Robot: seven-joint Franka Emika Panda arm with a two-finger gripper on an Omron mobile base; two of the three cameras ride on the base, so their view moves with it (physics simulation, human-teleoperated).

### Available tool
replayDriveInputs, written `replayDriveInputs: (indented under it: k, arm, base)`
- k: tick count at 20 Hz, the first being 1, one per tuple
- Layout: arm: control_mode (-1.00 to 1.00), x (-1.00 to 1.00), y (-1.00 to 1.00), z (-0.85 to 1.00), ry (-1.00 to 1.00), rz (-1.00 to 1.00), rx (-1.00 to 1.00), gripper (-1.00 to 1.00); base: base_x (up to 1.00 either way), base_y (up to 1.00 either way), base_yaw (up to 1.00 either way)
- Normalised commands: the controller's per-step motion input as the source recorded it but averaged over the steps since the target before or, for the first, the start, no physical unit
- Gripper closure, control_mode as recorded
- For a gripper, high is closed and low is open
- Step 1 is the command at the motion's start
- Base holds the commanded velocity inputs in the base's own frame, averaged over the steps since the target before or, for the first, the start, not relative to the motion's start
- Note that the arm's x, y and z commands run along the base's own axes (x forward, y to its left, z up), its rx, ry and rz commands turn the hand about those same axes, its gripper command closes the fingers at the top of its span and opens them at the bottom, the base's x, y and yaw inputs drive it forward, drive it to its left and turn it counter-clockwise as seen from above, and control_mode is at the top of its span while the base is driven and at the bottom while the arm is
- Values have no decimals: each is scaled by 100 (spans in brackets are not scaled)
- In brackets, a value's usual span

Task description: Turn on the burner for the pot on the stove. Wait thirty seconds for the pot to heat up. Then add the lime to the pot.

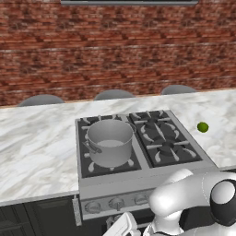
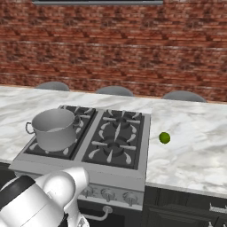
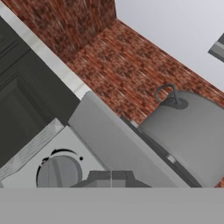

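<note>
The grey metal pot (image 1: 109, 142) (image 2: 54, 128) stands on the front left burner of the steel stove (image 1: 166, 138) (image 2: 117, 133). I see no flame under it. The green lime (image 1: 202, 127) (image 2: 164, 138) lies on the marble counter right of the stove. My gripper (image 3: 111, 176) is shut, with nothing between its fingers, low in front of the stove's front panel. In the hand view a round grey knob (image 3: 59, 173) sits just left of the fingertips, and the pot (image 3: 188, 131) with one loop handle rises above the stove's edge.
A row of round knobs (image 1: 116, 203) (image 2: 106, 193) lines the stove's front. Marble counter (image 1: 37, 147) (image 2: 195, 146) spreads to both sides, a brick wall behind it. Dark cabinets (image 1: 27, 216) sit below. My white arm (image 1: 193, 198) crosses in front of the stove.
</note>
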Motion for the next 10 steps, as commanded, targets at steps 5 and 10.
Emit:
replayDriveInputs:
  k: [5,10]
  arm:
    - [-100,0,0,0,0,0,0,100]
    - [-100,0,0,0,0,0,0,100]
  base:
    - [0,0,0]
    - [0,0,0]
